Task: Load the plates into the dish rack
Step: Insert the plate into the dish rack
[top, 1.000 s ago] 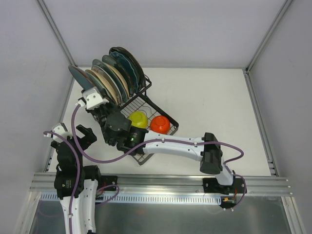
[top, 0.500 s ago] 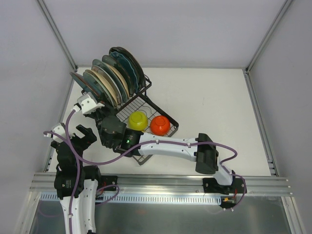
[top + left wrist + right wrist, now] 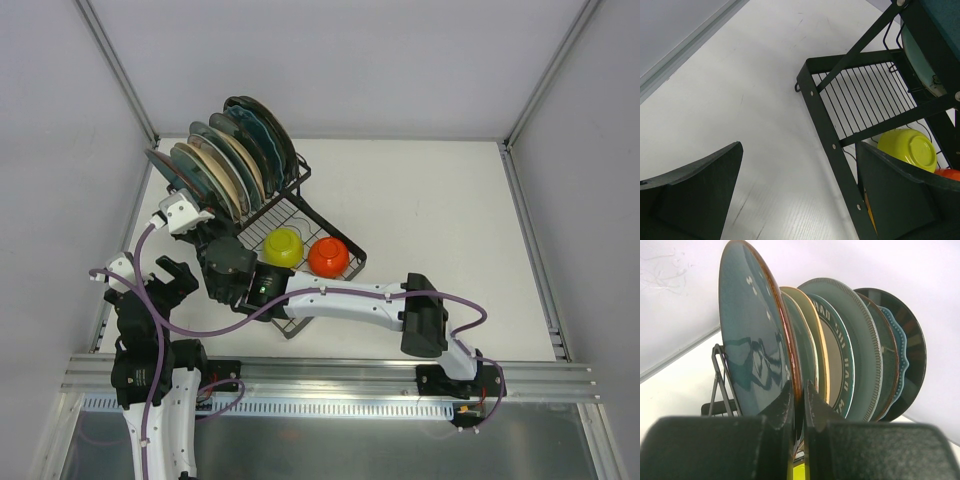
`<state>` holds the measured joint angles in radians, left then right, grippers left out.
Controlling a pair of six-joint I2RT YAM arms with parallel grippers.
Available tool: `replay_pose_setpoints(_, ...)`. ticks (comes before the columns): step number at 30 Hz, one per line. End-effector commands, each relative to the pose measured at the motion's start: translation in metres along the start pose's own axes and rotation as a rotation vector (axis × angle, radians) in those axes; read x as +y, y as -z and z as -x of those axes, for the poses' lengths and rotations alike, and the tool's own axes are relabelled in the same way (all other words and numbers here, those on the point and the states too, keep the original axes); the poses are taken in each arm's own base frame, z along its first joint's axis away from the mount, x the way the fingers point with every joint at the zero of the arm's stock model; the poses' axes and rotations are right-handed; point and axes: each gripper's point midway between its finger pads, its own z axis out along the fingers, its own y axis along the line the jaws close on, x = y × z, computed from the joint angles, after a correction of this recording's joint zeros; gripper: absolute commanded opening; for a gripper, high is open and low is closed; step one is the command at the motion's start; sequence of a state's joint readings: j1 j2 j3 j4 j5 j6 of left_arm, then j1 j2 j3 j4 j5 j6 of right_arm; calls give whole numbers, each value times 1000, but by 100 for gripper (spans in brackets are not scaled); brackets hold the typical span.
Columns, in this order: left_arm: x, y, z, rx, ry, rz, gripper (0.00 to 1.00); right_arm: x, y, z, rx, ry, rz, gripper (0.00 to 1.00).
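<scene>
Right gripper (image 3: pixel 799 392): jaws closed on the lower rim of the dark teal plate (image 3: pixel 752 335). That plate stands upright in the raised slotted section of the dish rack (image 3: pixel 283 212), in the outermost slot at the rack's left end. The other plates (image 3: pixel 238 150) stand on edge behind it in the same section, packed closely.

Left gripper (image 3: pixel 799 165): jaws wide apart, nothing between them, above the table (image 3: pixel 755 90) just off the rack's near-left corner.

Yellow bowl (image 3: pixel 907 149) and orange bowl (image 3: pixel 328 256): side by side in the rack's lower basket tray.
</scene>
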<state>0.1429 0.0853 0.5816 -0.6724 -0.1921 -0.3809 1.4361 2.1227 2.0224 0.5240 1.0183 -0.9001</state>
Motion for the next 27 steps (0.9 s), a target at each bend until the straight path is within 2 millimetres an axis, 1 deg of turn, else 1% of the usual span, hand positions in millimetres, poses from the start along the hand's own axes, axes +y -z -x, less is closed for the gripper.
replay_pose_setpoints(1, -4, 1, 6, -11, 12, -10, 99, -53, 2, 74, -114, -283, -88, 1)
replay_pose_setpoints(3, -4, 1, 6, -11, 12, -9, 99, -52, 2, 73, -111, -282, -90, 2)
replay_pose_setpoints(5, -4, 1, 6, -11, 12, -10, 99, -50, 1, 71, -106, -275, -86, 6)
replay_pose_setpoints(7, -4, 1, 6, -10, 13, -11, 99, -51, 2, 72, -105, -281, -84, 8)
replay_pose_setpoints(11, -4, 1, 6, -12, 12, -11, 99, -50, 3, 72, -101, -273, -78, 14)
replay_pose_setpoints(15, -4, 1, 6, -10, 12, -10, 99, -48, 2, 67, -90, -266, -75, 17)
replay_pose_setpoints(22, -4, 1, 6, -11, 12, -10, 99, -48, 3, 67, -88, -266, -70, 19)
replay_pose_setpoints(24, -4, 1, 6, -12, 11, -9, 99, -52, 4, 70, -93, -271, -67, 22)
replay_pose_setpoints(25, -4, 1, 6, -10, 12, -11, 99, -55, 5, 73, -97, -275, -66, 26)
replay_pose_setpoints(27, -4, 1, 6, -10, 10, -11, 99, -55, 6, 72, -97, -284, -58, 29)
